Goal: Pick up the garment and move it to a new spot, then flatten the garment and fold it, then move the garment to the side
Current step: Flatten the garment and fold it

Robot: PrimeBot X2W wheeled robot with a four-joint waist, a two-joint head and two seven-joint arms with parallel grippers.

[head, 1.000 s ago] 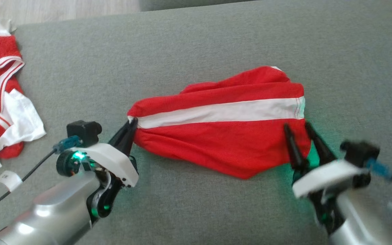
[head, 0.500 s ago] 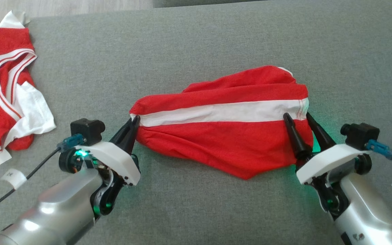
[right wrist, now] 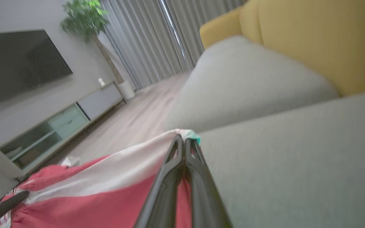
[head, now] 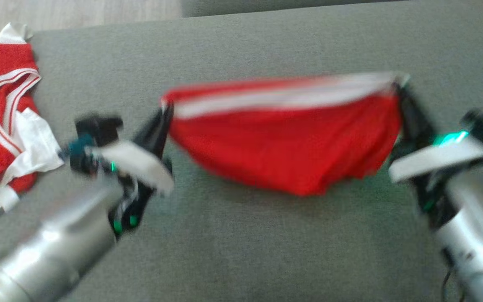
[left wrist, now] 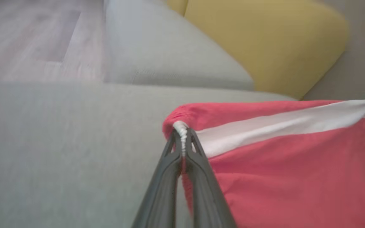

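Hanging across the middle of the frame, the garment [head: 292, 142] sags toward the grey cushion [head: 241, 243] with its white-banded top edge clamped at either end by the left gripper [head: 165, 112] and right gripper [head: 400, 88], so carrying it well means moving both evenly, holding that edge taut.

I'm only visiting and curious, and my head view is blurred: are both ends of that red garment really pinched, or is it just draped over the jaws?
Observer: Left wrist view: the left jaws are shut on the garment, right on the bunched end of its white stripe.
Operator: And the right end?
Observer: Right wrist view: the right jaws are shut on the stripe's other corner; a cloth tip pokes past them.
Operator: What's past the sofa?
Observer: A TV and a plant.
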